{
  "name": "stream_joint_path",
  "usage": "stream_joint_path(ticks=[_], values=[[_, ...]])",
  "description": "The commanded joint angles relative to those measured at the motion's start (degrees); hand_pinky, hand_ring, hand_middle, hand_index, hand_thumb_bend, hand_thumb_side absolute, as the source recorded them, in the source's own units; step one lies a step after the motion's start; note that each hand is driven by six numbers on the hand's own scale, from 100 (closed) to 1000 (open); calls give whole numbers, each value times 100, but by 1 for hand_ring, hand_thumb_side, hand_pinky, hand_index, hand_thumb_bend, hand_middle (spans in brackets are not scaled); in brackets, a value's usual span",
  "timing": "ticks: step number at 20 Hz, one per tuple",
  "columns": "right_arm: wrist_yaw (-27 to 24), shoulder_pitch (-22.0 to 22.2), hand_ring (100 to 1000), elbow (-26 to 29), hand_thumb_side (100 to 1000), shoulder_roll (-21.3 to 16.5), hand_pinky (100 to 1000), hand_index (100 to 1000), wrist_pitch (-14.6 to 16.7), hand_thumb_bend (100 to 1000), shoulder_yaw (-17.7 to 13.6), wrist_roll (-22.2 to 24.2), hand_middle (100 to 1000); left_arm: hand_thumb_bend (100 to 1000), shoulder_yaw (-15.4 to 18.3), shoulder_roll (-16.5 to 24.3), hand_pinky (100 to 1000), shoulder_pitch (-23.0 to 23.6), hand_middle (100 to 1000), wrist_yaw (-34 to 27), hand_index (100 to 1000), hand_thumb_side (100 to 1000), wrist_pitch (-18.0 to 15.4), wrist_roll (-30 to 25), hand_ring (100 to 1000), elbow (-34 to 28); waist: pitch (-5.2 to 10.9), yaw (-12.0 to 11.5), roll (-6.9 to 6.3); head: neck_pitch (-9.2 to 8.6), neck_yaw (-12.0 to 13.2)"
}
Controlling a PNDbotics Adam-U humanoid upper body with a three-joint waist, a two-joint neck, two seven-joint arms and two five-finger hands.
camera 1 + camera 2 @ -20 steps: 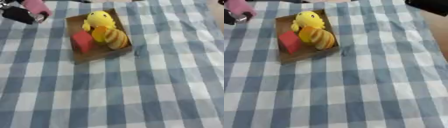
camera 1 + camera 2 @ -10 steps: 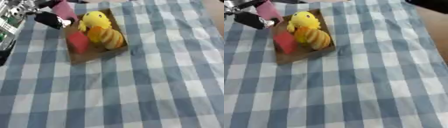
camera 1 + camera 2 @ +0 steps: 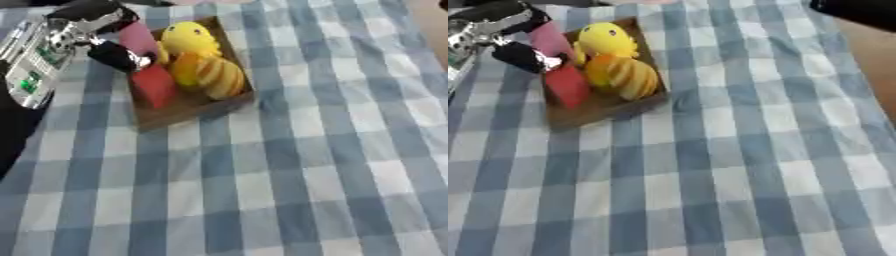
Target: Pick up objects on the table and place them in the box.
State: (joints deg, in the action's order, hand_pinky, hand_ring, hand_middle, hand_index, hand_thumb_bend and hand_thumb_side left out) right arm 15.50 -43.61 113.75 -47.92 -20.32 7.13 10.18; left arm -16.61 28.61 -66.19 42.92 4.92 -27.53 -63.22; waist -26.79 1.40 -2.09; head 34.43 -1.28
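A shallow brown box (image 3: pixel 189 112) lies on the blue checked cloth at the upper left. In it are a yellow duck toy (image 3: pixel 192 40), an orange-and-yellow striped piece (image 3: pixel 210 74) and a red block (image 3: pixel 153 86). My left hand (image 3: pixel 112 52) reaches in from the upper left and hangs over the box's left rim, its fingers curled round a pink object (image 3: pixel 137 37) held just above the red block. My right hand does not show; only a dark part (image 3: pixel 859 11) sits in the upper right corner of the right eye view.
The checked tablecloth (image 3: pixel 289 175) covers the table from the far side down to the front edge. A bare strip of brown table (image 3: pixel 875 65) runs along the far right. My left forearm (image 3: pixel 35 65), silver and black, lies along the left edge.
My left hand has carried the pink object rightward and down, from beyond the box's far left corner to over its left side. The camera view has also shifted.
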Motion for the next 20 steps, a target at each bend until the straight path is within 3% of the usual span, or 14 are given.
stream_joint_path(ticks=[1,3,11,20], values=[[31,-87,752,84,680,-89,797,806,14,100,-48,-12,709,246,103,33,812,-142,578,166,748,427,-42,50,704,73,132,19,6,-91,15],[26,-82,752,84,681,-87,797,806,9,100,-44,-23,709,257,124,8,814,-153,587,183,753,443,-62,94,710,106,130,29,2,-99,19],[35,-29,751,84,685,-98,797,804,-19,100,-30,-21,707,489,150,5,890,-174,843,14,924,666,-178,87,875,9,142,28,-11,-90,11],[27,33,751,83,691,-106,797,804,-90,100,-12,-2,707,577,252,129,896,-164,863,-416,956,641,-28,121,891,-293,198,-20,-16,-61,-55]])
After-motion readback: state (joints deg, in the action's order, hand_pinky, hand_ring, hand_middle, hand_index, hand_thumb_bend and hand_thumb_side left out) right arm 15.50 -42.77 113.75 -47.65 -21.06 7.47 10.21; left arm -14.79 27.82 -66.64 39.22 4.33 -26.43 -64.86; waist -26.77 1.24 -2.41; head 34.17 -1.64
